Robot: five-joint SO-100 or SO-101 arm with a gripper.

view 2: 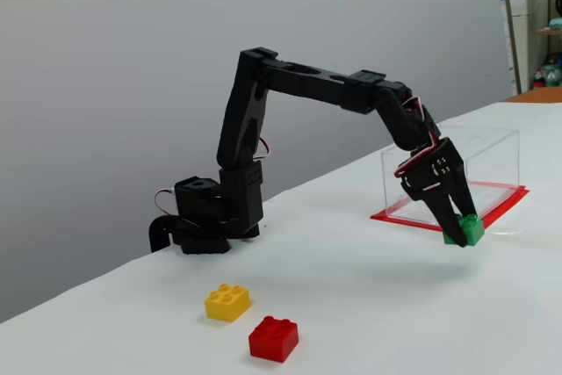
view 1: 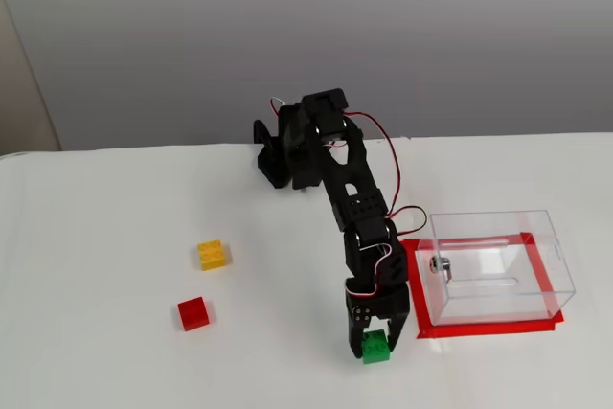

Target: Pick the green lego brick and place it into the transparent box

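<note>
Gripper closed on the green brick, just left of the box.

In both fixed views the gripper [view 1: 375, 344] pointed down with its jaws shut around the green lego brick [view 1: 376, 349]; in a fixed view the green lego brick [view 2: 465, 231] appeared to hang just clear of the white table [view 2: 369, 305], though contact could not be ruled out; it sat at the near left corner of the transparent box [view 1: 498, 265], which stood on a red-taped mat [view 1: 484, 328] to the right; the yellow brick [view 1: 213, 255] and red brick [view 1: 194, 313] lay well apart to the left, untouched; the step in hand looked like the lift after the grasp; the next move would call for raising the brick above the box's wall, swinging right over the open top, then releasing.
</note>
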